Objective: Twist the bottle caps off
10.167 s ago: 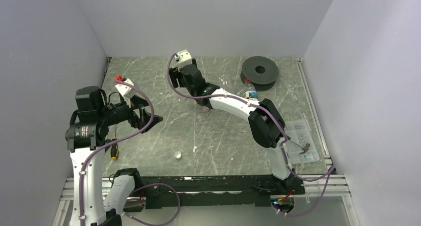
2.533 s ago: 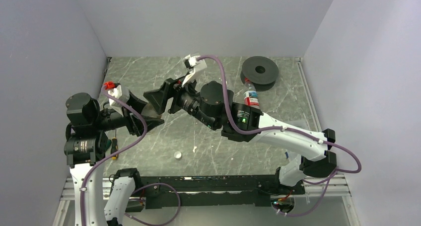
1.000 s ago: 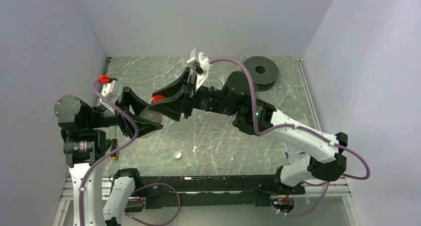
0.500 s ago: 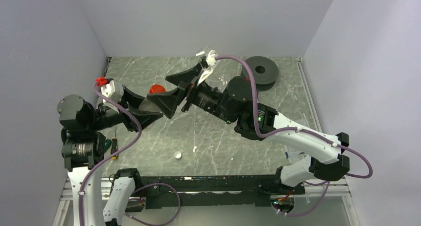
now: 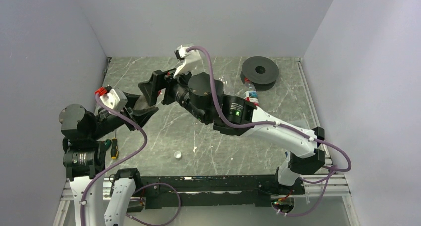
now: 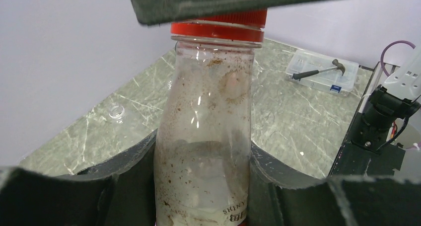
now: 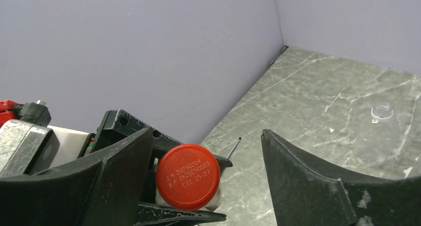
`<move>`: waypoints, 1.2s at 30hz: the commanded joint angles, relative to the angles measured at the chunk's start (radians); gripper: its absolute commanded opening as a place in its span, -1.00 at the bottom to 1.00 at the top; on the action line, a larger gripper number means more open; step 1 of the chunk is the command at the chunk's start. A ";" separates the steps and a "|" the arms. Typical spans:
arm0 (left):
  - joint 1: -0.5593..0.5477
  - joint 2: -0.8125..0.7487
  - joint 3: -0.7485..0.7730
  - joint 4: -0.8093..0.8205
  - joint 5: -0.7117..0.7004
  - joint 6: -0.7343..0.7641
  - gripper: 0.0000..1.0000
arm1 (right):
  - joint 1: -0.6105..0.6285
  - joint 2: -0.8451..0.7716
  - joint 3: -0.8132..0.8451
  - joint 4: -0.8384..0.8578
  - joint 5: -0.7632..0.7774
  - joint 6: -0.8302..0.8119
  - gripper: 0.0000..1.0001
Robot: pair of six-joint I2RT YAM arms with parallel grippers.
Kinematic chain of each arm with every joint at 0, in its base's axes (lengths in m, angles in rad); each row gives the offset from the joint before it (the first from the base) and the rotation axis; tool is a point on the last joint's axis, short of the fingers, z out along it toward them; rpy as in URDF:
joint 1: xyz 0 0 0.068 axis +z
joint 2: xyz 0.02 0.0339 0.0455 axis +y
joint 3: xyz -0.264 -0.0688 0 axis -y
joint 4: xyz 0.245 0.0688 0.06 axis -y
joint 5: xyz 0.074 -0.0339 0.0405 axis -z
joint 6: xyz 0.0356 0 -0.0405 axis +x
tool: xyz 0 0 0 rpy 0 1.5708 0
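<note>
A clear bottle [image 6: 203,136] with brown specks and a red cap [image 6: 217,28] stands upright in my left gripper [image 6: 203,186], whose jaws are shut on its lower body. In the top view that gripper [image 5: 141,111] is held above the table's left side. My right gripper [image 7: 207,136] hangs over the bottle's top, open. The red cap [image 7: 188,176] lies close by its left finger [image 7: 109,181], and the right finger [image 7: 308,181] stands well apart from it. In the top view the right gripper [image 5: 155,89] hides the cap and bottle.
A second bottle [image 5: 250,94] with a red label stands next to the black spool [image 5: 259,72]. A loose white cap [image 5: 177,155] and a screwdriver [image 5: 113,147] lie near the front left. An open clear bottle [image 7: 382,113] lies behind, and a clear box with a hammer [image 6: 322,72] sits far right.
The right gripper let go of the red cap, turned its wrist back and now sits over the cap again with jaws apart. The left gripper kept hold of the bottle.
</note>
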 commanded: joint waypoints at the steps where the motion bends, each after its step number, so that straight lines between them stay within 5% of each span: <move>1: 0.004 -0.007 -0.001 0.004 -0.019 0.027 -1.00 | -0.001 -0.019 0.022 0.020 0.010 0.023 0.59; 11: 0.004 -0.007 -0.003 0.017 -0.019 0.004 -1.00 | -0.010 0.012 0.029 0.014 -0.059 0.070 0.34; 24: 0.004 0.028 0.034 0.036 0.054 -0.107 -1.00 | -0.044 -0.032 -0.019 0.054 -0.126 0.046 -0.53; 32: 0.004 0.057 0.021 0.275 0.303 -0.420 -1.00 | -0.114 -0.255 -0.355 0.460 -0.699 -0.093 -0.59; 36: 0.004 0.059 0.010 0.405 0.365 -0.570 -1.00 | -0.147 -0.274 -0.363 0.485 -0.922 -0.089 -0.59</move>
